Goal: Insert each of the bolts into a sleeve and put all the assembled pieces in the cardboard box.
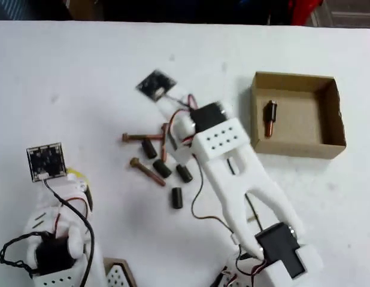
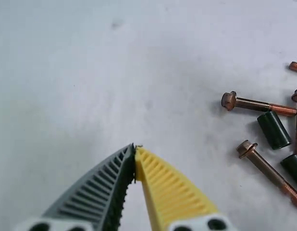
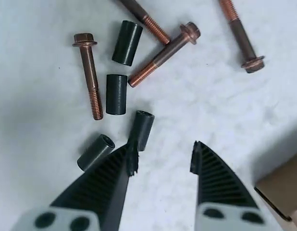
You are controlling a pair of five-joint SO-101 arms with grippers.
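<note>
The white tabletop carries a loose cluster of copper bolts and black sleeves near its middle, some touching. The cardboard box sits apart on the right.

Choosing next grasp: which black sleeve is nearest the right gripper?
The sleeve right at one fingertip of the open right gripper; the rest lie farther off.

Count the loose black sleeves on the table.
4. One sleeve between bolts, one beside a bolt's threads, two by the open right gripper. The arm may hide others overhead.
</note>
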